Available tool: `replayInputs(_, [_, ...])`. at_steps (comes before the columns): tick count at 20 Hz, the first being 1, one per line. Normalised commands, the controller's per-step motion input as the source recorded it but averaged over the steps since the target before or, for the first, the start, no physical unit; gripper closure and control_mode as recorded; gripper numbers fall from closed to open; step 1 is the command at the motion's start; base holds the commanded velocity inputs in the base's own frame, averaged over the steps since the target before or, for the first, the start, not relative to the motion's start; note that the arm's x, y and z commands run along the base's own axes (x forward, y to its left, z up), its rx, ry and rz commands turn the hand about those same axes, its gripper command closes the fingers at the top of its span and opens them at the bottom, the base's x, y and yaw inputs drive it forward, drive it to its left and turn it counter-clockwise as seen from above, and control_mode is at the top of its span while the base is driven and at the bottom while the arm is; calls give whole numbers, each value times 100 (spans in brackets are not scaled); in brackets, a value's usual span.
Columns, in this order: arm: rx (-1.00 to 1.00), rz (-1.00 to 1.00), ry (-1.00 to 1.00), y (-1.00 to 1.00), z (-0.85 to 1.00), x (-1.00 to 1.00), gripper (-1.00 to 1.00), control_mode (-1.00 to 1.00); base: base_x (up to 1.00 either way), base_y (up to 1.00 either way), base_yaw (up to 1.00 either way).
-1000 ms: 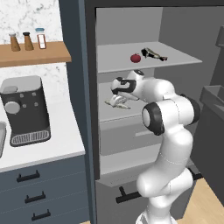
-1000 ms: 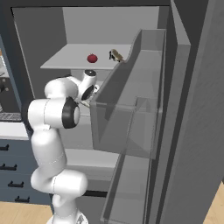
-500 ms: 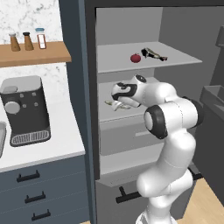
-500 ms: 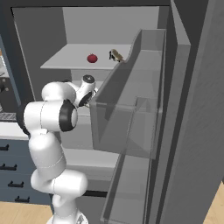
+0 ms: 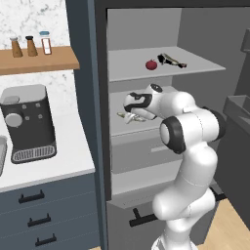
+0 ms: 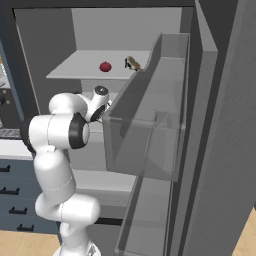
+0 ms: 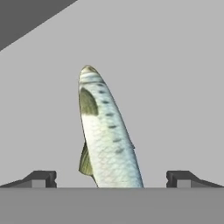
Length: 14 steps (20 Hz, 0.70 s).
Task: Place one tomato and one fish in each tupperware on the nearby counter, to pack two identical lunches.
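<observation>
A pale silvery-green fish (image 7: 107,131) lies on the grey middle shelf of the open fridge, also seen as fish (image 5: 122,116) in the left base view. My gripper (image 7: 111,179) is open and hangs right over it, one dark fingertip (image 7: 41,178) on each side of the fish and neither touching it. In the left base view the gripper (image 5: 132,115) sits at the shelf's front left. One red tomato (image 5: 151,64) rests on the upper shelf, tomato (image 6: 105,66). The white counter (image 5: 58,158) lies to the left. The tupperware is out of view.
A dark slender item (image 5: 172,60) lies beside the tomato. A black coffee machine (image 5: 27,122) stands on the counter under a wooden shelf (image 5: 36,59) with shakers. The fridge door with its clear bin (image 6: 150,115) stands open on the right, close to the arm.
The hand has reached slightly further in and down over the fish, and the elbow has shifted right. The jaws stay open.
</observation>
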Motion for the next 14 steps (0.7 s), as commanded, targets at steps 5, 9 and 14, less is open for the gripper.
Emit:
replayInputs(5, [0,1,-9,0,-27,6,-100,-100,0,0,0])
replayInputs(9, [0,2,-4,1,-21,6,-100,-100,0,0,0])
replayInputs(14, [0,1,0,0,-2,0,-100,-100,0,0,0])
